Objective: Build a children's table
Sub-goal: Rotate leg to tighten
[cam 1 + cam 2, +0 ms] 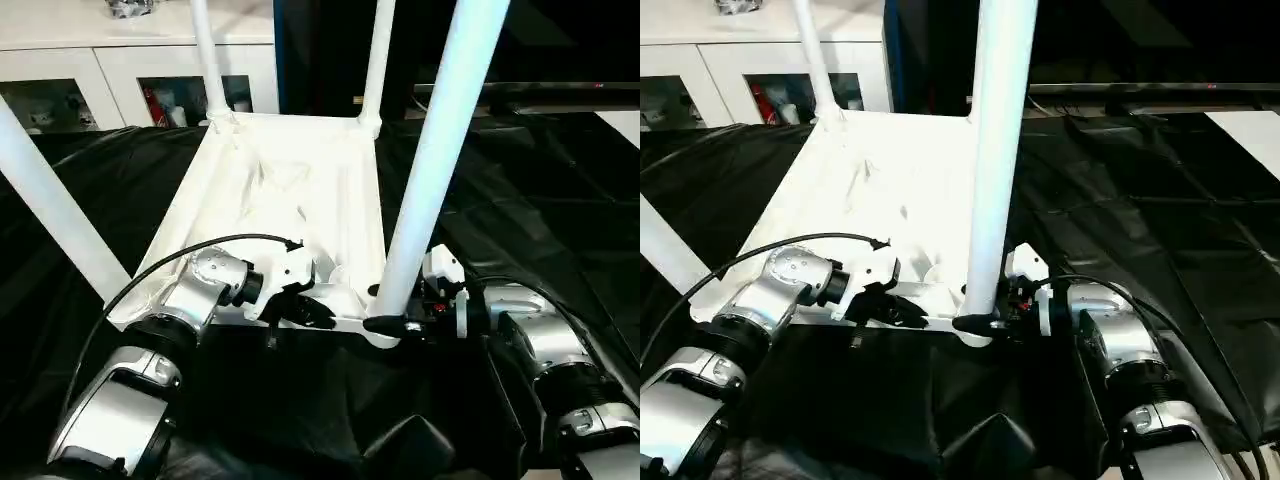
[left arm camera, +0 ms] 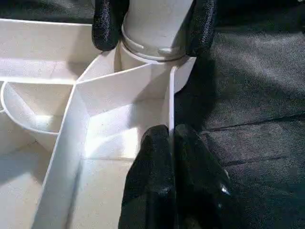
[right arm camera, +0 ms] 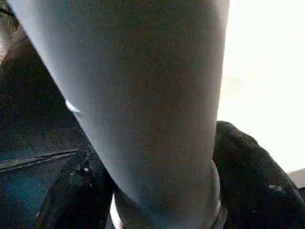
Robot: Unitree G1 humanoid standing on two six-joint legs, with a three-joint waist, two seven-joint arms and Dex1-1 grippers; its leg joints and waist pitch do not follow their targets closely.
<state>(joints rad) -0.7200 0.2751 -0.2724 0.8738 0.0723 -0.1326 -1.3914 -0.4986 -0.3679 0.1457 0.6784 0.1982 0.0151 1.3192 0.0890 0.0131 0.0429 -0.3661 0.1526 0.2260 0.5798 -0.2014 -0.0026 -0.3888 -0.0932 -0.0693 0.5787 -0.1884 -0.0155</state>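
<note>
The tabletop (image 1: 285,190) lies upside down on a black cloth (image 1: 520,200) that covers the counter, its ribbed underside facing up. Four white legs stand up from its corner sockets: two far ones (image 1: 208,55) (image 1: 378,60), one at the near left (image 1: 45,195), and the near-right leg (image 1: 440,150), which rises tall and close to the camera.

The right tool (image 1: 392,324) is at the base of that near-right leg, where it enters its socket, with one black finger on each side of the tube (the left wrist view shows both fingertips (image 2: 106,26) against the leg's foot), so it is clasped around the leg. The left tool (image 1: 300,310) rests at the tabletop's near edge with its two fingers (image 2: 155,162) pressed together on the thin outer rim, gripping it between them.

White cabinets (image 1: 130,60) stand behind the counter.
</note>
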